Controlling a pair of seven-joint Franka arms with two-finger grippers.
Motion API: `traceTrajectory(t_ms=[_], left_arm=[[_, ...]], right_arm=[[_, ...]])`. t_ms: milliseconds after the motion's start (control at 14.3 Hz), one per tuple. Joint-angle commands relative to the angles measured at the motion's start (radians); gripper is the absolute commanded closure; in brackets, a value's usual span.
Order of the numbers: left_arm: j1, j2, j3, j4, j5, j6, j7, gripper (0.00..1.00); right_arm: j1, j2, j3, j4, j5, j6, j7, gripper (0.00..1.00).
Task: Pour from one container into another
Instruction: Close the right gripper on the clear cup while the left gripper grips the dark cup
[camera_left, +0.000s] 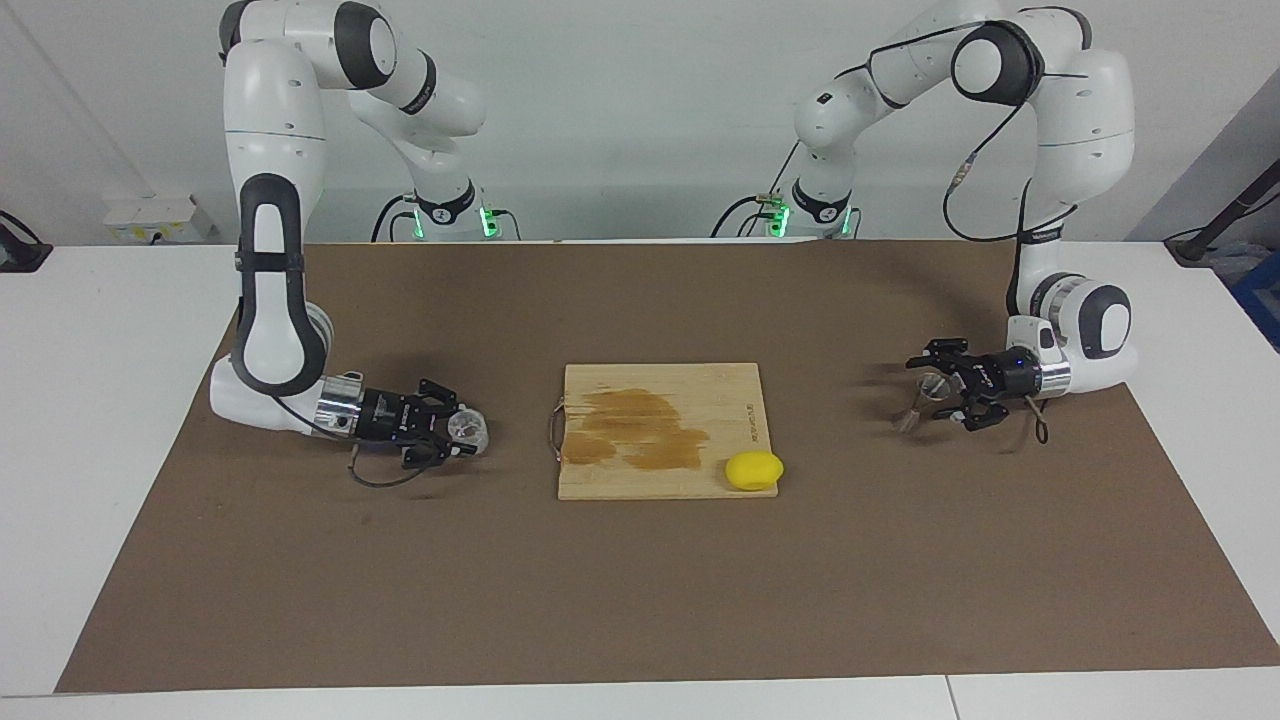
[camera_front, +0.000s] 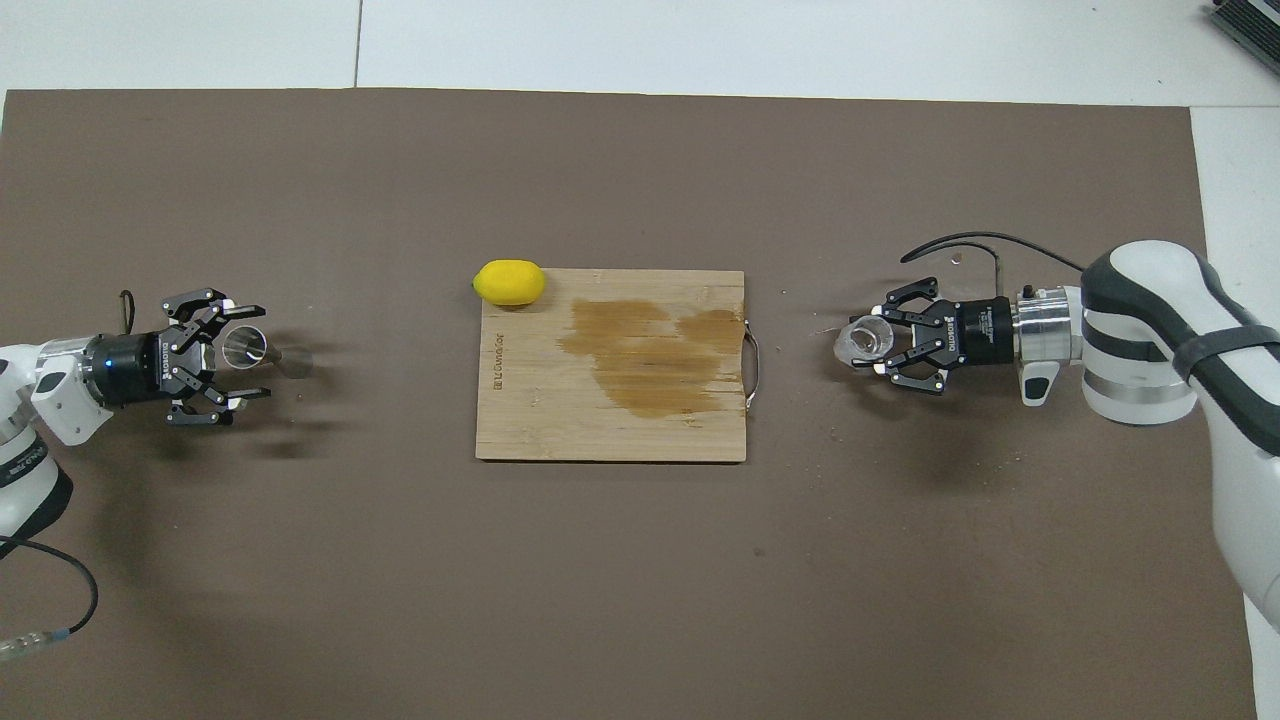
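My worktop (camera_left: 640, 590) carries a cutting board (camera_front: 610, 365) at mid-frame, a lemon (camera_front: 509, 282) at its corner. At the middle right of the overhead view my right pincer (camera_front: 872, 345) is clamped on the glass cup (camera_front: 864, 341), low over the mat. At the middle left my left pincer (camera_front: 245, 347) stands spread around the metal jigger (camera_front: 246, 345), not yet gripping. So I judge the grasping step half done. Next I close on the jigger, then bring both vessels together over the board.
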Motion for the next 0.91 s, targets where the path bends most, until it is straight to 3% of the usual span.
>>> traceTrajectory(t_ms=[0, 699, 839], left_arm=[[-0.013, -0.037, 0.014, -0.041, -0.022, -0.003, 0.018, 0.0], [-0.013, -0.048, 0.017, -0.041, -0.019, -0.006, 0.008, 0.0], [-0.013, -0.05, 0.017, -0.041, -0.019, -0.006, 0.008, 0.05]], right_arm=[[0.021, -0.067, 0.007, 0.002, 0.023, 0.034, 0.059, 1.0], [0.071, -0.15, 0.006, -0.008, 0.021, 0.054, 0.195, 1.0], [0.069, -0.17, 0.006, -0.009, 0.02, 0.06, 0.226, 1.0]])
